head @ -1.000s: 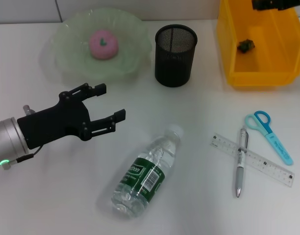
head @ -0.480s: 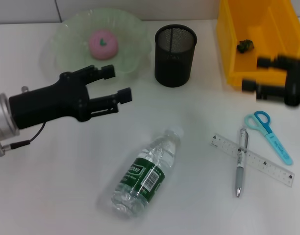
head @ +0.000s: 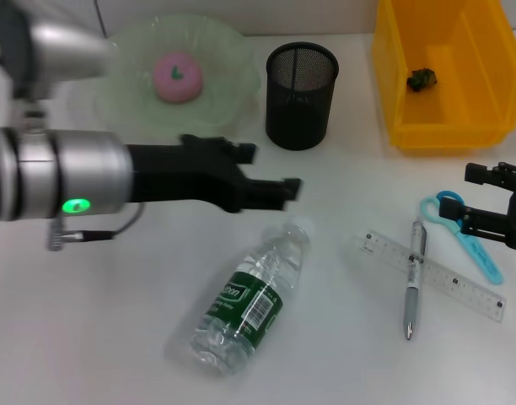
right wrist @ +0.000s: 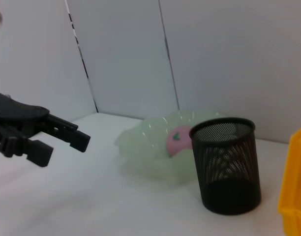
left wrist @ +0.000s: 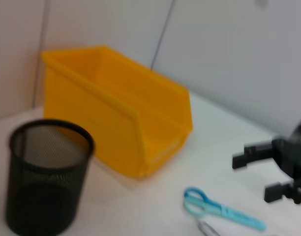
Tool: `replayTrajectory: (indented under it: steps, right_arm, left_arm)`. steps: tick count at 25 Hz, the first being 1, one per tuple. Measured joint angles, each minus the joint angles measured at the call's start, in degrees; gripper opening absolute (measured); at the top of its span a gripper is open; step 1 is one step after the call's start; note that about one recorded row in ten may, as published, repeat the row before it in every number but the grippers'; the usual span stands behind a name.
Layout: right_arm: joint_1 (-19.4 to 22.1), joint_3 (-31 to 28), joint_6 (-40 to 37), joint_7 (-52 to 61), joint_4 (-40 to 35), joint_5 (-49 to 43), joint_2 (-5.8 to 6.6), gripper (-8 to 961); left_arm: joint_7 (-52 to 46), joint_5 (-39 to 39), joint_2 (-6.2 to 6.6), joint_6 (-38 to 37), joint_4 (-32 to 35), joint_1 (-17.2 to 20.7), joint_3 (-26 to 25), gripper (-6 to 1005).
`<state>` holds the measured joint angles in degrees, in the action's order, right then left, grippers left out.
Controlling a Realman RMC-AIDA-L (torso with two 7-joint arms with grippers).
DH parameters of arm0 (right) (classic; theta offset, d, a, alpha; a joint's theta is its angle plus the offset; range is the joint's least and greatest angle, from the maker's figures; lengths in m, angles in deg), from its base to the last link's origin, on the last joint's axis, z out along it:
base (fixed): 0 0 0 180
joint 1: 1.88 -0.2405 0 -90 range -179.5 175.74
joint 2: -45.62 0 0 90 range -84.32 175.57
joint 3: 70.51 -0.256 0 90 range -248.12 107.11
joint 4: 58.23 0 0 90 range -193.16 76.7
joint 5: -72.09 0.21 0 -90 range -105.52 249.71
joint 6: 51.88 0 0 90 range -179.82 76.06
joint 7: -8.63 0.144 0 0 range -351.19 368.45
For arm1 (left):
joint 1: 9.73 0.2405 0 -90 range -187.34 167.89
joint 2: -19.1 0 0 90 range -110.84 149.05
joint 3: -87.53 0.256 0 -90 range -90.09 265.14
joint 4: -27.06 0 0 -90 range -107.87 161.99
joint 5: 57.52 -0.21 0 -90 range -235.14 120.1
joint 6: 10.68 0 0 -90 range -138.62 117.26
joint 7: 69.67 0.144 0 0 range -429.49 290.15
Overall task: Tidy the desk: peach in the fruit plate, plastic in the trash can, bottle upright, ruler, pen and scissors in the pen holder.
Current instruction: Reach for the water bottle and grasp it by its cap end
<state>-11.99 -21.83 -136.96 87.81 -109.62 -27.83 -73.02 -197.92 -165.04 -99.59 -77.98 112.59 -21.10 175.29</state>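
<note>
**Both end effectors hovering with fingers apart**

The left end effector (head: pixel 271 173) is reaching out just above the cap end of the bottle (head: pixel 245 302), which is lying flat on the counter (head: pixel 98 337). The right end effector (head: pixel 469 201) is hanging directly over the scissors (head: pixel 462 233), gripping nothing, with the pen (head: pixel 414 280) and ruler (head: pixel 433 275) just beside it.

1. The left arm (head: pixel 64 173) is a ribbed silver-grey cylinder, with a second silver segment at 11 o'clock in the head view.
2. A small green light (head: pixel 72 205) glows on the cylinder's lower side.
3. A thin dark cable (head: pixel 102 234) loops beneath it from a small silver plug.
4. The left hand (head: pixel 262 175) is matte black, with long angular fingers ending in blocky tips.
5. The right hand (head: pixel 477 201) is likewise black, with blocky fingertips, at 3 o'clock.
</note>
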Motion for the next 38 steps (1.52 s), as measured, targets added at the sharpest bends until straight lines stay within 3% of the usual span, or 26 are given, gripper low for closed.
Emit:
replayTrajectory:
  steps: [2,3,4,5,6,7,10,24,38]
  right_arm:
    - [0.05,-0.26,0.21,-0.83,0.25,-0.53,0.00,768]
    - [0.02,-0.38,0.28,-1.09,0.46,-0.82,0.00,768]
    - [-0.28,-0.86,0.39,-1.19,0.92,-1.39,-0.05,768]
    - [-0.28,-0.86,0.39,-1.19,0.92,-1.39,-0.05,769]
    - [-0.50,-1.09,0.42,-1.20,1.07,-1.77,-0.11,769]
    - [-0.69,-1.28,0.46,-1.21,1.17,-2.09,-0.21,769]
    - [-1.13,-1.43,0.52,-1.27,1.53,-2.57,-0.33,769]
    - [-1.75,-1.48,1.18,-1.87,2.22,-2.65,-0.36,768]
    - [-1.94,-1.10,1.76,-1.86,2.27,-2.65,-0.45,768]
  left_arm:
    - [-11.25,-9.67,-0.08,1.78,6.67,-1.02,6.88,829]
    - [-11.25,-9.67,-0.08,1.78,6.67,-1.02,6.88,827]
    - [-21.34,-20.56,-0.19,2.60,9.91,-4.21,13.68,826]
    - [-21.34,-20.56,-0.19,2.60,9.91,-4.21,13.68,825]
    - [-26.62,-26.46,-0.29,2.93,9.78,-6.76,17.31,823]
    - [-26.62,-26.46,-0.29,2.93,9.78,-6.76,17.31,822]
    - [-33.33,-33.74,-0.46,3.45,6.76,-11.78,22.18,818]
    - [-36.18,-31.62,-0.48,6.97,-7.08,-21.00,23.43,799]
    - [-36.50,-28.21,-0.48,10.56,-17.51,-25.12,22.97,780]
